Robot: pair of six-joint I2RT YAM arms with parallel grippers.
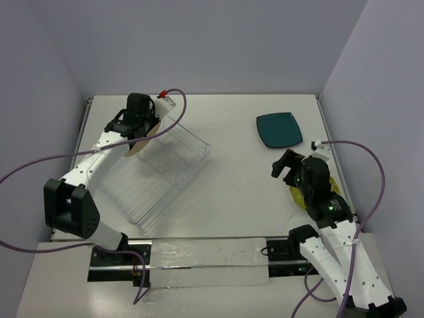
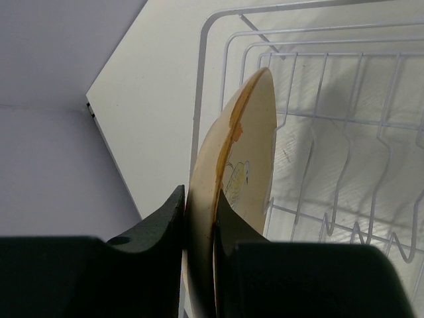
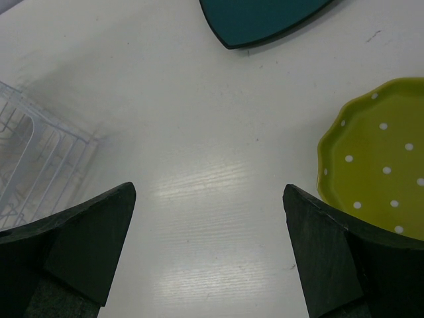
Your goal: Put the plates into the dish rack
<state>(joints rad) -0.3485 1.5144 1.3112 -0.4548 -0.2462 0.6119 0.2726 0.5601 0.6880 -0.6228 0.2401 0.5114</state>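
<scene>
My left gripper [image 2: 200, 205] is shut on the rim of the cream floral plate [image 2: 242, 159] and holds it on edge over the far left end of the dish rack [image 2: 344, 139]. From above, the left gripper [image 1: 147, 132] holds the cream plate [image 1: 138, 147] at the rack's [image 1: 162, 172] far left corner. The dark teal plate [image 1: 279, 129] lies flat at the far right; it also shows in the right wrist view [image 3: 265, 20]. The yellow-green dotted plate [image 3: 381, 156] lies by my right arm, mostly hidden under it from above [image 1: 333, 189]. My right gripper [image 3: 209, 218] is open and empty above bare table.
The rack sits at an angle on the left half of the white table [image 1: 238, 199]. Lilac walls close the table on three sides. A rail with the arm bases [image 1: 199, 255] runs along the near edge. Purple cables [image 1: 371, 152] loop off both arms.
</scene>
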